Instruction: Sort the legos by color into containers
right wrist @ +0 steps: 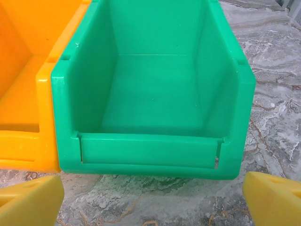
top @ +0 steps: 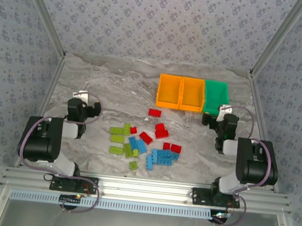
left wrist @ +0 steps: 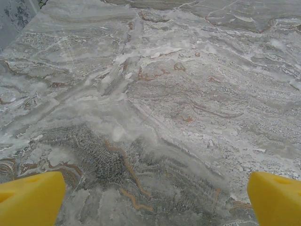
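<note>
The legos lie loose mid-table: red ones (top: 160,131), light blue ones (top: 157,156) and lime green ones (top: 121,137). At the back right stand the containers side by side, two orange bins (top: 169,92) (top: 192,94) and a green bin (top: 216,97), all empty. My left gripper (top: 81,96) is open at the left, over bare marble, its yellow fingertips (left wrist: 30,200) wide apart. My right gripper (top: 224,111) is open just in front of the green bin (right wrist: 150,151), with nothing between its fingertips (right wrist: 275,200). An orange bin (right wrist: 26,141) adjoins on the left.
Patterned walls and metal posts (top: 49,27) bound the marble table (top: 111,82). An aluminium rail (top: 143,186) with both arm bases runs along the near edge. Open marble lies at the back left and between the lego pile and the bins.
</note>
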Robot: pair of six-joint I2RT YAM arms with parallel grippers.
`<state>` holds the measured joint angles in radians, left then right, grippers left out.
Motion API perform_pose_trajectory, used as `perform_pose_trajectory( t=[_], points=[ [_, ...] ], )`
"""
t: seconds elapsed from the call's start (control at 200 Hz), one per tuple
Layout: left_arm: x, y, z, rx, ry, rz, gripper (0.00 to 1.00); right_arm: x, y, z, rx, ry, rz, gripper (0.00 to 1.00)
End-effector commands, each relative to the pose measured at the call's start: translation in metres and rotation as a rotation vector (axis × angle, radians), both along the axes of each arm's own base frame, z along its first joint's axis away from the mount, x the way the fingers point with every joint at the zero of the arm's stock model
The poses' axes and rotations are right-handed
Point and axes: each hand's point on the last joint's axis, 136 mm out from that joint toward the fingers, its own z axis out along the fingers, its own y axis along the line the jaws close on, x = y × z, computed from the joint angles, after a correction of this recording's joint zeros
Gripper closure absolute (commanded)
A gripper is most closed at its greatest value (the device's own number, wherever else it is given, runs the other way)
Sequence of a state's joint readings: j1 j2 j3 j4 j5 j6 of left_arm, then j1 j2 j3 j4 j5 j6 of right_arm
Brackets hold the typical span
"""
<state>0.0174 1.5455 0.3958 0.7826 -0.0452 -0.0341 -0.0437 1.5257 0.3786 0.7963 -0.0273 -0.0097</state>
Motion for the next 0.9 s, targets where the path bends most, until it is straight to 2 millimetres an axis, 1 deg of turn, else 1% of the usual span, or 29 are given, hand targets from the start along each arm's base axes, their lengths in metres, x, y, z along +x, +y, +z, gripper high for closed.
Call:
perform_pose_trajectory(
  t=[0.0, 0.5, 0.525, 0.58, 0.625, 0.64, 0.65, 0.66, 0.665, 0.675, 0.685, 0.69, 0.705, 0.71, 0.73, 0.75, 0.755, 0.79, 0.795, 0.839, 0.894],
  points=[
    [0.009, -0.001, 0.018, 0.011, -0.056, -0.003, 0.01, 0.005, 0.0, 0.009, -0.014, -0.024, 0.011, 0.0],
    [0.009, 0.0, 0.018, 0.01, -0.056, -0.003, 0.01, 0.004, 0.0, 0.009, -0.006, -0.026, 0.012, 0.0],
    [0.009, 0.0, 0.018, 0.01, -0.056, -0.002, 0.01, 0.004, -0.002, 0.01, -0.006, -0.027, 0.002, 0.0],
    [0.009, 0.0, 0.017, 0.01, -0.055, -0.003, 0.01, 0.003, -0.01, 0.016, -0.008, -0.031, -0.045, 0.0],
    [0.008, 0.0, 0.018, 0.009, -0.06, -0.004, 0.01, 0.0, -0.017, 0.031, -0.028, -0.04, -0.099, 0.0],
    [0.008, -0.001, 0.018, 0.011, -0.061, -0.006, 0.01, -0.001, -0.018, 0.036, -0.031, -0.03, -0.117, 0.0],
    [0.008, -0.001, 0.019, 0.011, -0.063, -0.009, 0.01, -0.005, -0.019, 0.036, -0.034, -0.006, -0.132, 0.0],
    [0.007, -0.002, 0.019, 0.011, -0.066, -0.012, 0.01, -0.005, -0.021, 0.043, -0.024, -0.014, -0.153, 0.0],
    [0.007, -0.002, 0.02, 0.011, -0.067, -0.013, 0.01, -0.006, -0.022, 0.042, -0.019, 0.004, -0.16, 0.0],
    [0.007, -0.003, 0.02, 0.011, -0.068, -0.018, 0.01, -0.008, -0.022, 0.045, -0.009, 0.017, -0.175, 0.0],
    [0.006, -0.004, 0.021, 0.011, -0.072, -0.023, 0.01, -0.009, -0.022, 0.051, 0.001, 0.017, -0.184, 0.0],
    [0.006, -0.004, 0.022, 0.013, -0.075, -0.023, 0.01, -0.011, -0.023, 0.049, 0.008, 0.034, -0.192, 0.0],
    [0.005, -0.005, 0.025, 0.015, -0.081, -0.03, 0.01, -0.014, -0.022, 0.054, 0.034, 0.052, -0.209, 0.0],
    [0.004, -0.005, 0.025, 0.014, -0.083, -0.031, 0.01, -0.014, -0.022, 0.059, 0.044, 0.044, -0.212, 0.0],
    [0.003, -0.007, 0.029, 0.019, -0.092, -0.035, 0.01, -0.021, -0.021, 0.062, 0.077, 0.081, -0.235, 0.0],
    [0.001, -0.008, 0.035, 0.024, -0.1, -0.037, 0.01, -0.025, -0.021, 0.07, 0.137, 0.095, -0.272, 0.0],
    [0.0, -0.009, 0.036, 0.026, -0.099, -0.038, 0.01, -0.028, -0.021, 0.068, 0.15, 0.113, -0.282, 0.0],
    [-0.004, -0.01, 0.046, 0.043, -0.097, -0.03, 0.01, -0.037, -0.017, 0.078, 0.244, 0.157, -0.329, 0.0],
    [-0.004, -0.01, 0.047, 0.044, -0.095, -0.029, 0.01, -0.04, -0.016, 0.076, 0.258, 0.177, -0.336, 0.0],
    [-0.01, -0.015, 0.065, 0.06, -0.094, -0.021, 0.01, -0.053, 0.001, 0.078, 0.351, 0.275, -0.316, 0.0],
    [-0.018, -0.022, 0.088, 0.044, -0.1, -0.004, 0.01, -0.066, 0.03, 0.078, 0.413, 0.375, -0.229, 0.0]
  ],
)
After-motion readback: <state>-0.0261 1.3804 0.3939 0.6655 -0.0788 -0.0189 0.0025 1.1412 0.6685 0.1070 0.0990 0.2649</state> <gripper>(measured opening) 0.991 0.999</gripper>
